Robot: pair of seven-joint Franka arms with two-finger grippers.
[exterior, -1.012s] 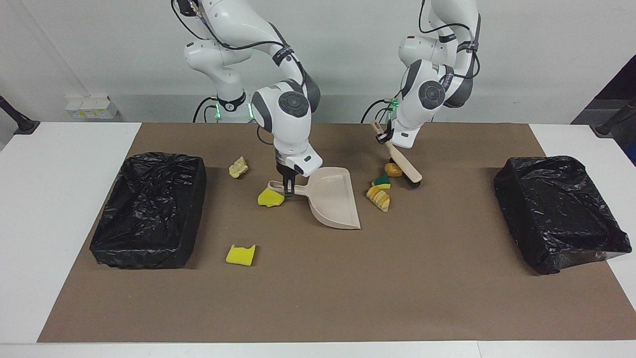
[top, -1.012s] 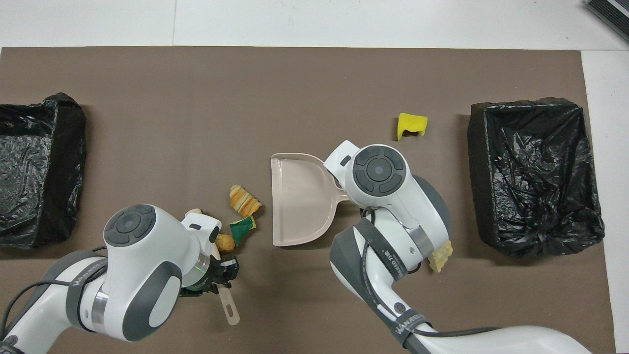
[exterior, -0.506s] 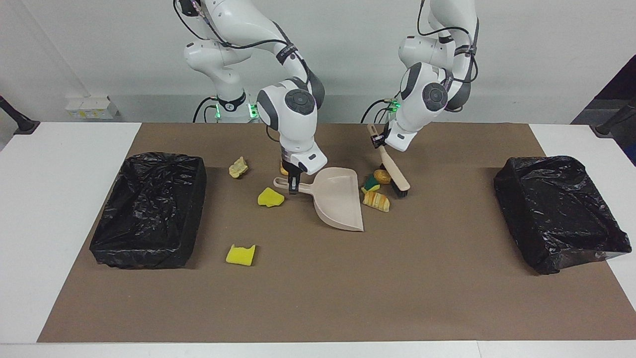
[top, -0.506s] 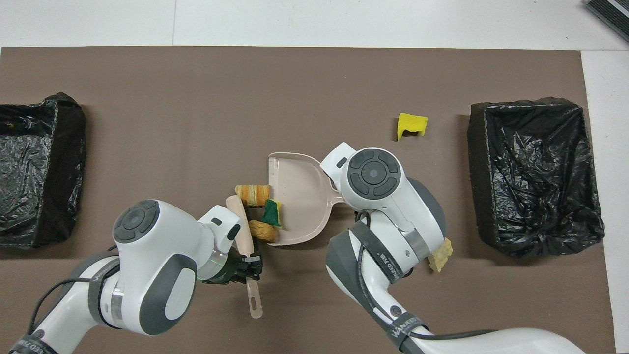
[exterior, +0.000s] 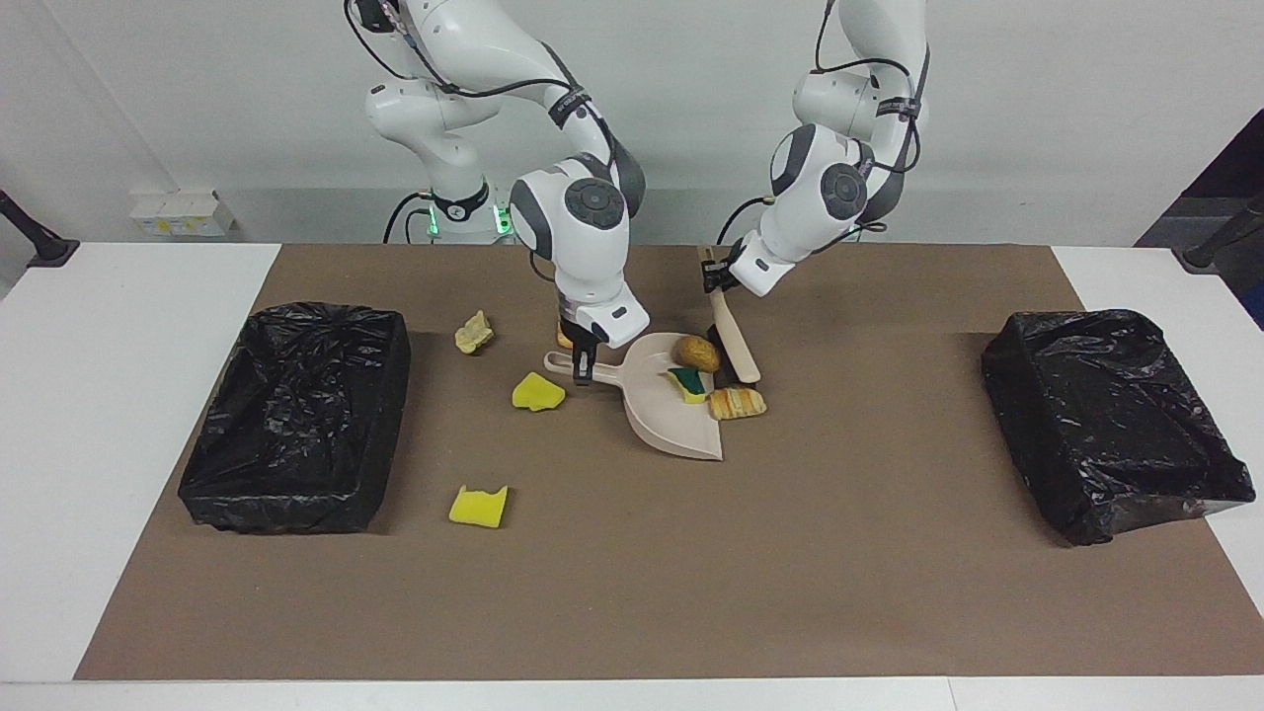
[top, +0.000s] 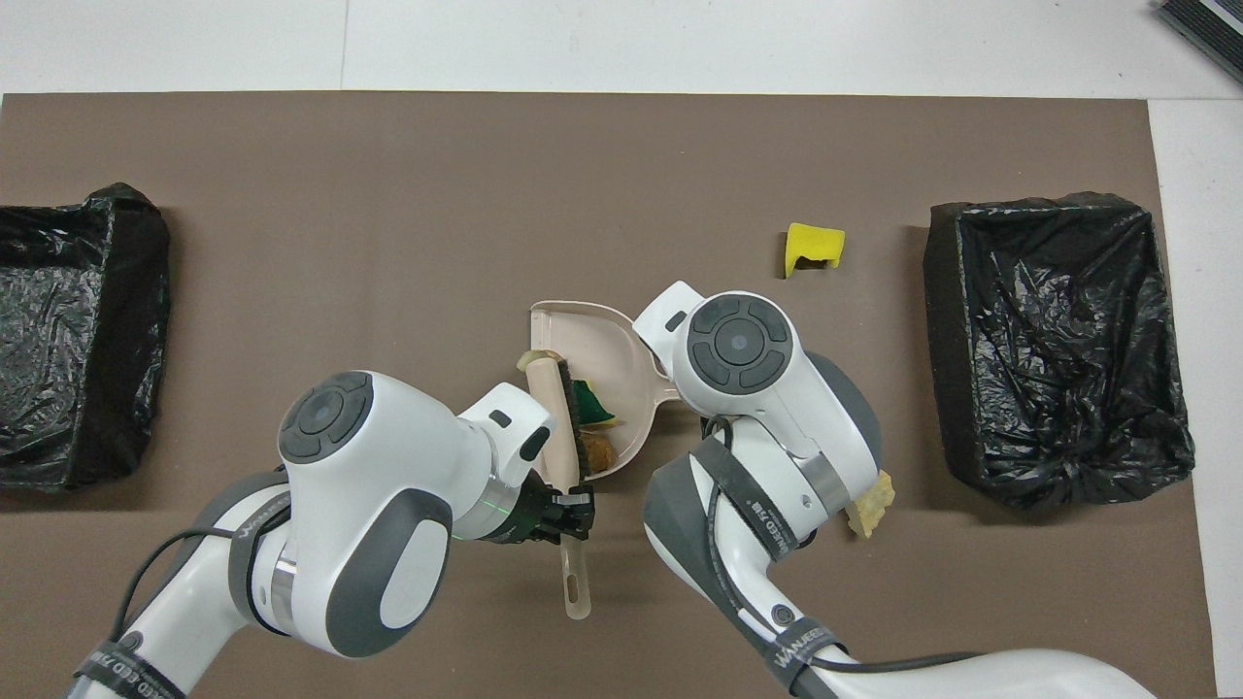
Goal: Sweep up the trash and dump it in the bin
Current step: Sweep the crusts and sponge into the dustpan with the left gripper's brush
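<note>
Brown mat (exterior: 632,573) on white table (exterior: 118,415), grey wall. Two black-lined bins at 3 (exterior: 1111,420) and 9 (exterior: 296,415); seven scraps. Left gripper (exterior: 713,281) clamped on beige black-bristled brush (exterior: 736,346), right gripper (exterior: 583,373) on beige plastic dustpan (exterior: 662,420).

trash: brown chunk (exterior: 696,353), green-backed sponge (exterior: 688,382) lay in dustpan (exterior: 660,423) | striped chunk (exterior: 737,403) at its lip | others scattered mid-mat

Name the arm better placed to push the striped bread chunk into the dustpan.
Left. The left gripper holds the brush right beside the striped bread chunk at the dustpan lip; the right gripper holds the dustpan's handle.
</note>
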